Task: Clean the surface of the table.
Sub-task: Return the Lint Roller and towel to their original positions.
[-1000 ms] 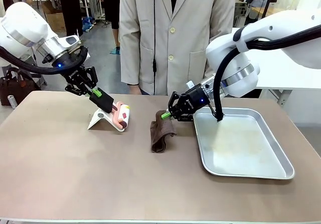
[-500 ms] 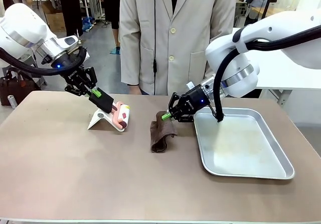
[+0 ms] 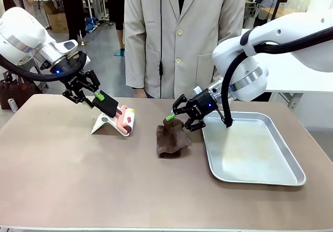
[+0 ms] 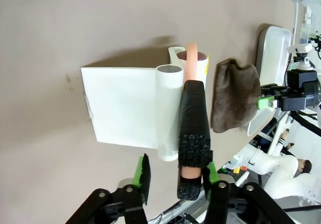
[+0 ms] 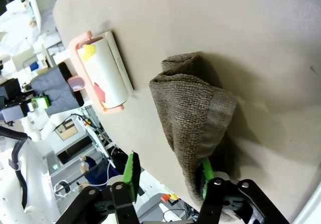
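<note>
While on table (image 3: 78,180), cloth (image 3: 171,141) (brown, crumpled)

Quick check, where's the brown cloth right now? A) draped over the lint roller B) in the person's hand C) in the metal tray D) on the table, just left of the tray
D: the cloth lies crumpled on the table beside the tray, under the open right claw, and apart from the lint roller.
</note>
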Available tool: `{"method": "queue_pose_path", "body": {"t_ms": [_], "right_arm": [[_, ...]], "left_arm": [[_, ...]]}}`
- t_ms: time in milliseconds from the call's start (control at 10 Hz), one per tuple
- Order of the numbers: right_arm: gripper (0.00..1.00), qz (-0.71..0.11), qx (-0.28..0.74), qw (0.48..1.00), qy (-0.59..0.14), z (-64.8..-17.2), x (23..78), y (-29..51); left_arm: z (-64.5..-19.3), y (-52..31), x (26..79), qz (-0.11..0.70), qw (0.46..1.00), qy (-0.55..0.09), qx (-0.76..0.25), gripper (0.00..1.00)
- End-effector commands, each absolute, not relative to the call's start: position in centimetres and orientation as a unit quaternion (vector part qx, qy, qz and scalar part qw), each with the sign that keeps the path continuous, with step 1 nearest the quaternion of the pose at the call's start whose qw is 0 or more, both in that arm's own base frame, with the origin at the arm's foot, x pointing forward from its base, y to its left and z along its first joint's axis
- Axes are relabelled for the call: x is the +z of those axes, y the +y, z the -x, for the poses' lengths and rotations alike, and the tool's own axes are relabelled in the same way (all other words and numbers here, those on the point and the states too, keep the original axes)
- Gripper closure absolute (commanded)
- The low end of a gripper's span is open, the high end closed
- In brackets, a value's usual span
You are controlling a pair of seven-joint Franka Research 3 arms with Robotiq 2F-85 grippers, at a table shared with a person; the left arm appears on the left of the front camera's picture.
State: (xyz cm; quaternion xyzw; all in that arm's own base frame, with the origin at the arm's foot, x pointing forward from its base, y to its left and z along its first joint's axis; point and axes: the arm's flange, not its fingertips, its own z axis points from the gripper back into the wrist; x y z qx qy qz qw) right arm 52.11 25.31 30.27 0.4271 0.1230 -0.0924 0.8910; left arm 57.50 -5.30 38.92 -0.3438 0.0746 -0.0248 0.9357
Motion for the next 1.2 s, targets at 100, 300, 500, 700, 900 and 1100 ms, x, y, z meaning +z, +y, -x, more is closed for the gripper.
{"method": "queue_pose_path", "body": {"t_ms": [100, 300, 500, 700, 900, 1100], "right_arm": [[0.00, -0.396, -0.101, 0.904, 0.129, -53.0, 30.7, 25.4], [0.00, -0.348, -0.076, 0.927, 0.117, -52.7, 31.7, 25.6], [0.00, -0.288, -0.058, 0.951, 0.101, -52.7, 33.1, 26.2], [0.00, -0.244, -0.040, 0.967, 0.068, -52.4, 35.0, 26.6], [0.00, -0.221, -0.029, 0.974, 0.042, -52.0, 37.1, 26.5], [0.00, -0.238, -0.032, 0.970, 0.024, -51.3, 39.4, 24.9]], "left_arm": [[-56.4, -5.0, 39.4, 0.354, 0.933, 0.051, -0.031, 0.00], [-55.9, -4.9, 39.9, 0.371, 0.927, 0.034, -0.039, 0.00], [-54.6, -4.8, 40.8, 0.399, 0.915, 0.006, -0.061, 0.00], [-53.1, -4.5, 41.9, 0.419, 0.904, -0.011, -0.084, 0.00], [-51.0, -4.0, 43.0, 0.429, 0.897, -0.032, -0.100, 0.00], [-48.8, -2.8, 44.1, 0.440, 0.890, -0.059, -0.103, 0.00]]}}
